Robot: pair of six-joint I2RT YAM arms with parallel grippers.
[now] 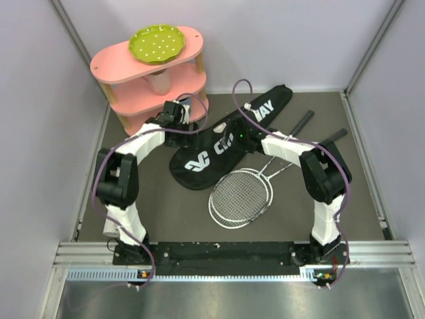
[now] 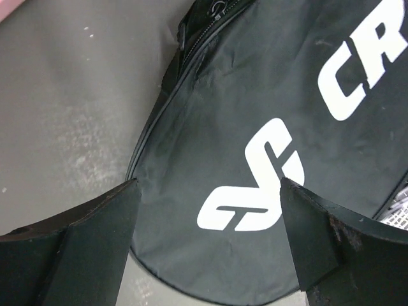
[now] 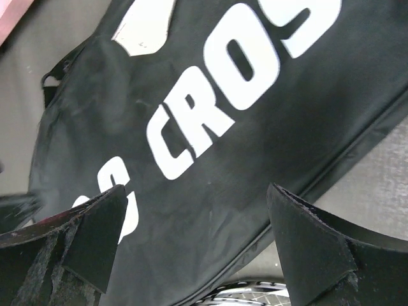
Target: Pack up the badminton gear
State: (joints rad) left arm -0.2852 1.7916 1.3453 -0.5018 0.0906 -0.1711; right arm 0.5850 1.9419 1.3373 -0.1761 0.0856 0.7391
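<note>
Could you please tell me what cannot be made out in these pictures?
Top view: the right arm covers the middle lettering of the black racket-shaped bag.
Top view: the pink three-tier shelf's top tier hides most of a whitish cylinder.
Right wrist view: the bottom edge cuts off a thin silver racket.

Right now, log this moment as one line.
left tool open, facing bag | right tool open over bag | rackets on table beside bag, unpacked

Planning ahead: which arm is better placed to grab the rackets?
Probably right: the rackets lie on its side of the bag, a rim showing by the open right claw; the left claw is farther.
</note>
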